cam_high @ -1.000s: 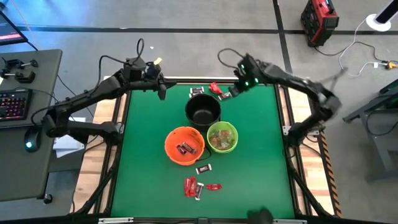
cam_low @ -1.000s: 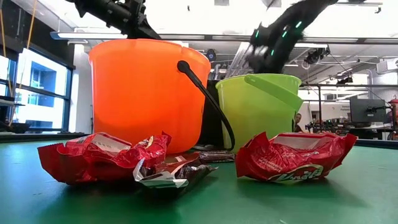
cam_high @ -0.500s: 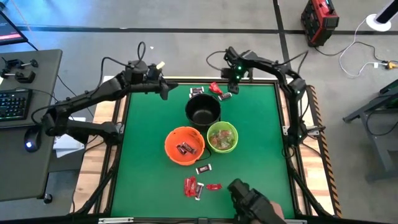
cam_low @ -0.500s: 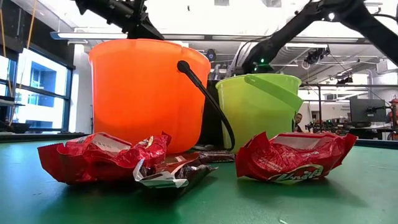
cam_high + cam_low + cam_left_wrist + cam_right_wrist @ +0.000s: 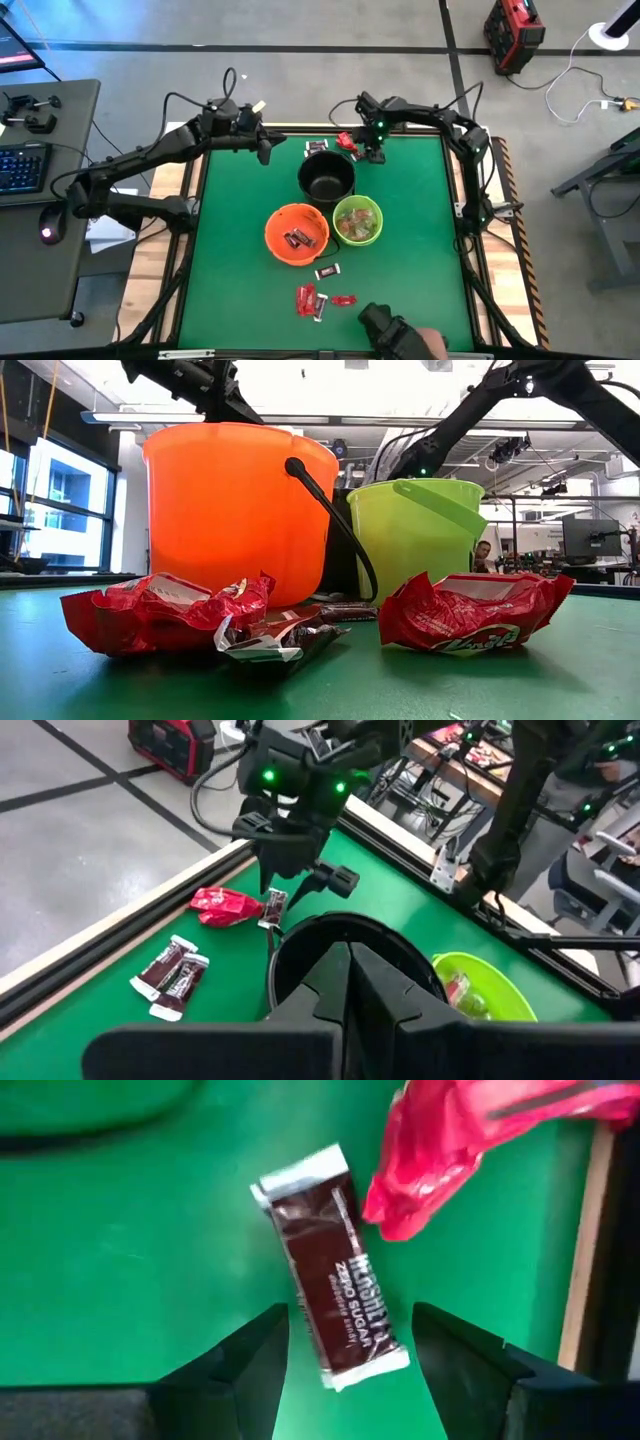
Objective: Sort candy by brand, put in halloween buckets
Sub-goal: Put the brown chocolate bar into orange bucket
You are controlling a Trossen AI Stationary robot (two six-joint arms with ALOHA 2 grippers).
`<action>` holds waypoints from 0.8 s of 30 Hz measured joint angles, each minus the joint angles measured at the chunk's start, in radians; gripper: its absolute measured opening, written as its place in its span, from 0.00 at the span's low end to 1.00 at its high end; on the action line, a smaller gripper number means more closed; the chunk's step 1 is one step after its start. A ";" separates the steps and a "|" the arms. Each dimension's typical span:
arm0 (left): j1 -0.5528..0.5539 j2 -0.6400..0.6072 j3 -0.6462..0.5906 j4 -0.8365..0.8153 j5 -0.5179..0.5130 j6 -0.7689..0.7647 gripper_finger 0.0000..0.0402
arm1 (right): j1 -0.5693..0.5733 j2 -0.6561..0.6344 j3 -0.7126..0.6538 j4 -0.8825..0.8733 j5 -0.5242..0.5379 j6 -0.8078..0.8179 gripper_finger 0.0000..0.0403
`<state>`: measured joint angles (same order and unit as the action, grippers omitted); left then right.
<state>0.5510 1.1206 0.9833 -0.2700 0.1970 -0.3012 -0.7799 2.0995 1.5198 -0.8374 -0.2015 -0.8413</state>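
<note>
The candy lies in three places on your green surface [image 5: 420, 250]; at the far edge a dark brown bar [image 5: 335, 1295] sits flat beside a red wrapper [image 5: 455, 1150], the two just touching at one corner; two more brown-and-silver bars [image 5: 172, 978] lie apart from them near the same edge; a loose cluster of red and brown pieces [image 5: 318, 297] lies near the front edge, seen up close in the low view as two crumpled red wrappers [image 5: 470, 612] with a brown bar between them.

The three halloween buckets stand grouped mid-surface; the black bucket [image 5: 326, 175] is farthest back, the orange bucket [image 5: 296, 233] and the lime green bucket [image 5: 358, 220] side by side in front of it, touching or nearly so; the orange one holds a few dark brown bars, the green one holds pale pieces; you cannot tell what the black one holds.

Your right tool [image 5: 350, 1345] hangs directly over the dark brown bar, fingers [image 5: 245, 1355] spread on either side of it, not gripping; whether the tips touch the surface you cannot tell.

Your left tool [image 5: 350, 980] hovers near the back-left corner, fingers pressed together, holding nothing, pointed toward the black bucket.

A dark-gloved hand [image 5: 395, 330] shows at the front edge, near the cluster.
</note>
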 joint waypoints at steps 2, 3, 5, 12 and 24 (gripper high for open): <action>0.000 0.000 0.000 -0.008 0.000 0.000 0.00 | 0.018 -0.001 -0.028 0.029 0.054 -0.015 0.51; 0.000 0.000 0.000 -0.014 0.000 0.000 0.00 | 0.027 -0.005 -0.039 0.042 0.077 -0.033 0.51; 0.000 0.000 0.000 -0.027 0.000 0.006 0.00 | 0.045 -0.009 -0.058 0.068 0.115 -0.055 0.51; 0.000 -0.001 0.000 -0.078 0.001 0.032 0.00 | 0.095 -0.008 -0.066 0.059 0.206 -0.055 0.33; 0.000 -0.164 0.000 -0.239 0.068 0.123 0.00 | 0.070 -0.075 0.007 -0.079 0.228 0.088 0.01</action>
<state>0.5510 0.9562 0.9833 -0.5091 0.2649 -0.1783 -0.7095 2.0242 1.5266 -0.9162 0.0269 -0.7528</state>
